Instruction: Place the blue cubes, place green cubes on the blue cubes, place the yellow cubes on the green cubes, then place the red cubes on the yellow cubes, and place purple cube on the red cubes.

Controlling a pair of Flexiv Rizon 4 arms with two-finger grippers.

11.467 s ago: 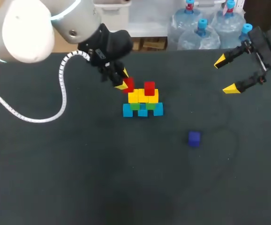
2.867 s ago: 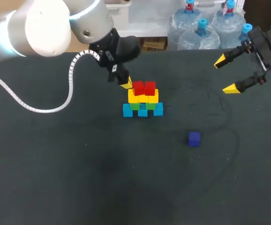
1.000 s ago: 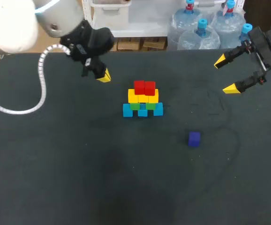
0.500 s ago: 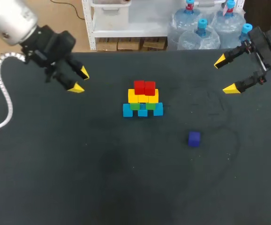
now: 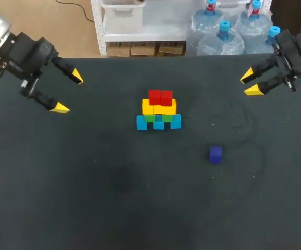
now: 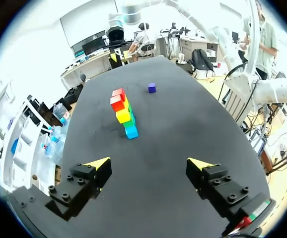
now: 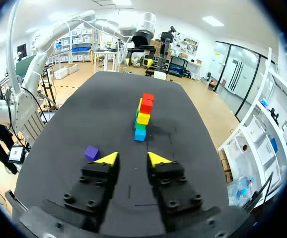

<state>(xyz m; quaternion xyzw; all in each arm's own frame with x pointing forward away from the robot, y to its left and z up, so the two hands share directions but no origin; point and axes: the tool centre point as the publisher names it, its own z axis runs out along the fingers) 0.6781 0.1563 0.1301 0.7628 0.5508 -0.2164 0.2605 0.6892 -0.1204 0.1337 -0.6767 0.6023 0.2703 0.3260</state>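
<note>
Robotics lab. Indicators: two robot arms are stationed over one black-covered table (image 5: 140,208). The left gripper (image 5: 69,92) and right gripper (image 5: 248,84) have yellow-tipped fingers, spread apart. A cube stack (image 5: 159,110), sorted by colour, stands ahead of both grippers, well apart.

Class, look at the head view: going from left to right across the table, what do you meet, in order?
left gripper → stack of cubes → purple cube → right gripper

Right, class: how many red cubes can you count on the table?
2. The left red cube and the right red cube sit side by side atop the yellow cubes; none appears hidden.
</note>
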